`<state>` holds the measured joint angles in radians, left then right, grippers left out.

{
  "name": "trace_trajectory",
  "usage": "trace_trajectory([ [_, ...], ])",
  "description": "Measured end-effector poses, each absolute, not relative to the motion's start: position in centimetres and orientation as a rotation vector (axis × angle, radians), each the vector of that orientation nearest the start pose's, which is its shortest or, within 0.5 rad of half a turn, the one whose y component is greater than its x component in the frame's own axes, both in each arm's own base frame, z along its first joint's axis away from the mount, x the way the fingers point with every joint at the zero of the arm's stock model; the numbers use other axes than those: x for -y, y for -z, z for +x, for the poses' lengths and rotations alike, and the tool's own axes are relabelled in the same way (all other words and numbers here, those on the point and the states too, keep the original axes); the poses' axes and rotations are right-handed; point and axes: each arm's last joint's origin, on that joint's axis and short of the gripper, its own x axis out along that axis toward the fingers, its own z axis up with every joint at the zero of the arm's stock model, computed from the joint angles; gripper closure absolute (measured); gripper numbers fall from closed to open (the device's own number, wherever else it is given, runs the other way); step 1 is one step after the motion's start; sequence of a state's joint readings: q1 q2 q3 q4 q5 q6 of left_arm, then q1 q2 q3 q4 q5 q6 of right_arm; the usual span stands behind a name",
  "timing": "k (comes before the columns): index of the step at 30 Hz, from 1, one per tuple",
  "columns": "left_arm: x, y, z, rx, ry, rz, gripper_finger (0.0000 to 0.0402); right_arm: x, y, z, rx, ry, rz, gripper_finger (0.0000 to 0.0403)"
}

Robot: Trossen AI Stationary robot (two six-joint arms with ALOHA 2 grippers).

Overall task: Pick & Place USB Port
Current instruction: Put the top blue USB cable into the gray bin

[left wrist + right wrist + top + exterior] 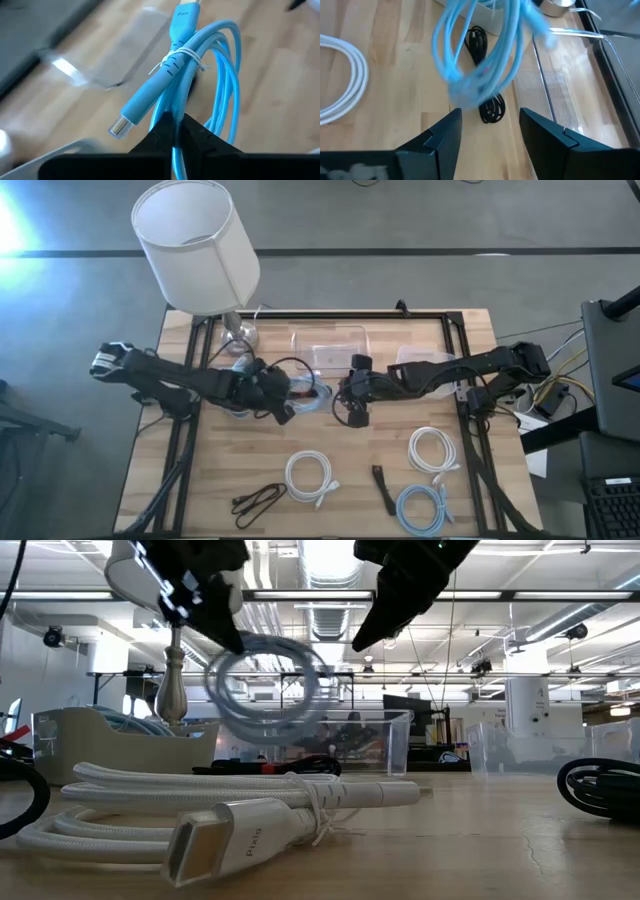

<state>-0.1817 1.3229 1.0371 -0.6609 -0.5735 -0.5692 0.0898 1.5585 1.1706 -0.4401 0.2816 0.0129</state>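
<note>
White cable (240, 805) lies at the table's (200, 490) front edge, two white coils total. Left gripper (175, 131) clamps one blue cable (200, 75) aloft mid-table; right gripper (490, 125) released, beside it.

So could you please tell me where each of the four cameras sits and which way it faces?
High: overhead, straight down on the wooden table, both arms.
Low: table height, level across a white coiled cable; arms enter from above.
Left wrist: past the shut left tool gripping the light-blue coiled cable.
Right wrist: past the open right tool.
All four share the blue cable.
</note>
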Motion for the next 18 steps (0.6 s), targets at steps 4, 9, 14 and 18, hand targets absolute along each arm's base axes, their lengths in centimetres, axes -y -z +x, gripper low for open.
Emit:
trace_trajectory([
  [4, 3.2, -29.2, 23.6, -0.776, -0.725, -0.165, 0.0385, -2.1, -25.6, 32.9, -0.823, 0.197, -0.144, 0.0211],
  [9, 3.3, -31.0, 20.8, -0.82, -0.843, -0.217, 0.0384, -2.1, -25.0, 32.7, -0.842, 0.2, -0.14, 0.0212],
  [14, 2.7, -30.9, 18.3, -0.892, -1.024, -0.275, 0.0384, -2.1, -24.8, 32.6, -0.846, 0.2, -0.139, 0.0213],
  [18, 2.6, -29.7, 17.4, -0.959, -1.102, -0.326, 0.0384, -2.1, -24.7, 32.5, -0.85, 0.2, -0.14, 0.0211],
])
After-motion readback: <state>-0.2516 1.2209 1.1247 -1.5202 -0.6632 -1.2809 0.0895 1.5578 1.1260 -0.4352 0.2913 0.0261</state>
